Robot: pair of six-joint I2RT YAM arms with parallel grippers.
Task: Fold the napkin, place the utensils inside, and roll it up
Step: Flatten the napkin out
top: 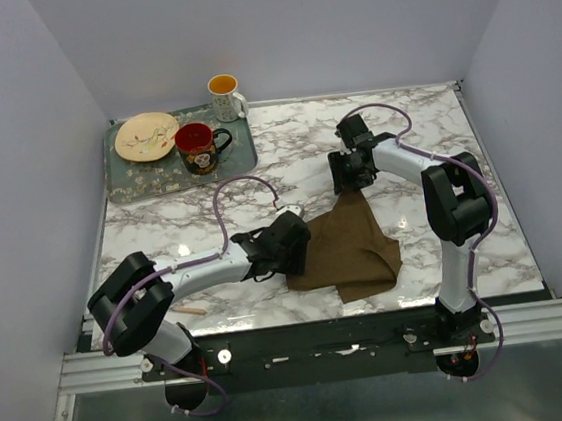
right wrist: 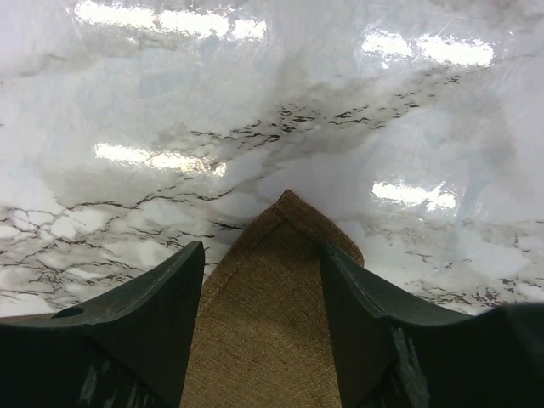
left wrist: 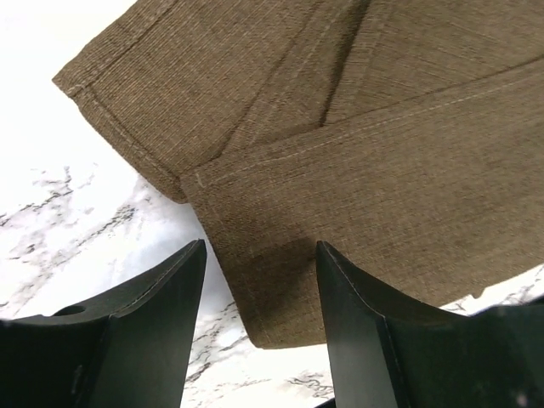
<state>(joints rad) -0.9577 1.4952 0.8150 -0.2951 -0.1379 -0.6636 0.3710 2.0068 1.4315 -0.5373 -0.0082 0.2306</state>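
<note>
Trouble comes if a pinch lands too high and misses the thin napkin [top: 350,248], which lies at 4 o'clock on the surface [top: 408,127], left fingers [left wrist: 153,327] open over its 9 o'clock edge, right fingers [right wrist: 140,327] open round its 12 o'clock corner.

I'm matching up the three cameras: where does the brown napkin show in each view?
Top external: the napkin lies centre-right on the table, between the two arms.
Left wrist: the napkin fills the upper right, its layered edges showing, just beyond the left pincer.
Right wrist: one napkin corner points up at bottom centre, framed by the right pincer.
Shared landmark: the white marble tabletop.
</note>
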